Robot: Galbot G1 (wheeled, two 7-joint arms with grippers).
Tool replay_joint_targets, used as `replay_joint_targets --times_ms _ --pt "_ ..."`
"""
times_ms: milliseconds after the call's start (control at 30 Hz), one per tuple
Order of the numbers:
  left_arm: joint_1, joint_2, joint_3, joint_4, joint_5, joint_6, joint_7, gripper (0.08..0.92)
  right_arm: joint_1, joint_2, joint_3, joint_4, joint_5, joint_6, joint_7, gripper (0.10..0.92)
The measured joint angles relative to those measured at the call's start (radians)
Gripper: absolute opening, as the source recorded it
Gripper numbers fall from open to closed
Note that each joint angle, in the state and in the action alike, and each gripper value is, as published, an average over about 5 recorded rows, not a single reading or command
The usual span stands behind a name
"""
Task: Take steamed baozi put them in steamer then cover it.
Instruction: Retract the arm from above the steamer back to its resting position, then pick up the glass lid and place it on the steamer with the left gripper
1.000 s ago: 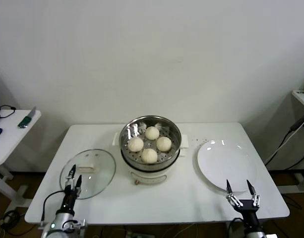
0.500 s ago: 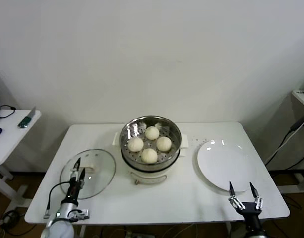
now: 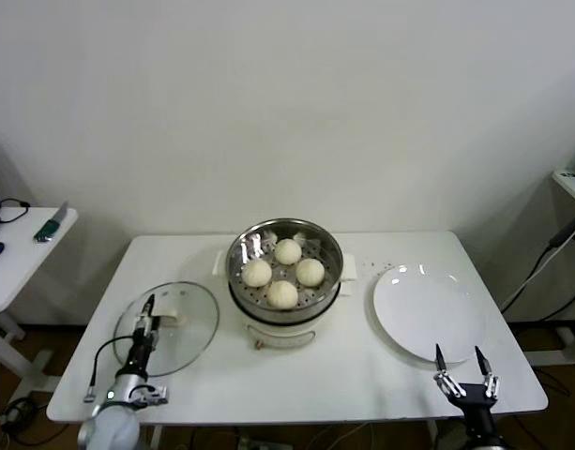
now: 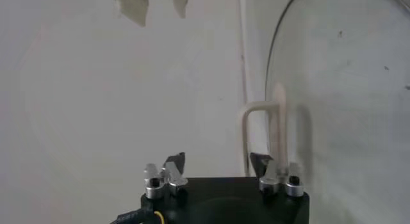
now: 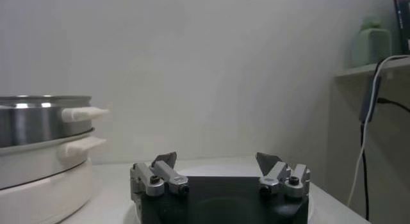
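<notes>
Baozi point(image 3: 282, 293), four smooth cream-white rounds in shiny steel steamer point(image 3: 246, 242).

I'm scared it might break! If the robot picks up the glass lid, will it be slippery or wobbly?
The lid looks like smooth glass, so it is probably slippery and breakable. Its bar handle likely gives the left pincer a firm grip. Held only there, the wide lid might tilt a little.

1. My left gripper point(image 4: 216, 162) has a black housing with dark tapered fingertips on silver brackets held by black screws.
2. A black cable loops from its wrist (yellow wire visible).
3. My right gripper point(image 5: 218, 160) matches it.
</notes>
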Motion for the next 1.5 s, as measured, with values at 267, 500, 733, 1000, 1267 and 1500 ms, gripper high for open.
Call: replay_joint_targets --times_ms 267,500,733,1000,1267,1500 --pt "-0.019 0.000 0.001 0.045 0.006 -0.006 -0.002 0.405 0.004 0.004 0.001 0.001 0.000 -0.002 0.000 0.823" --pt "-0.014 0.005 -0.003 0.050 0.004 -0.007 -0.001 0.206 0.005 0.005 0.005 0.007 -0.005 -0.002 0.002 0.823" --pt "0.005 0.029 -0.003 -0.005 -0.021 0.010 0.017 0.142 0.003 0.010 0.006 0.011 -0.015 0.000 0.005 0.823" --pt "0.041 0.091 -0.001 -0.162 -0.132 0.077 0.087 0.142 -0.003 0.012 0.002 0.018 -0.033 -0.002 0.011 0.823" --pt "0.085 0.202 -0.011 -0.373 -0.310 0.226 0.217 0.142 -0.005 0.012 0.001 0.019 -0.062 -0.015 0.029 0.823" --pt "0.081 0.283 0.018 -0.546 -0.380 0.378 0.322 0.142 -0.006 0.011 0.002 0.019 -0.076 -0.017 0.044 0.823"
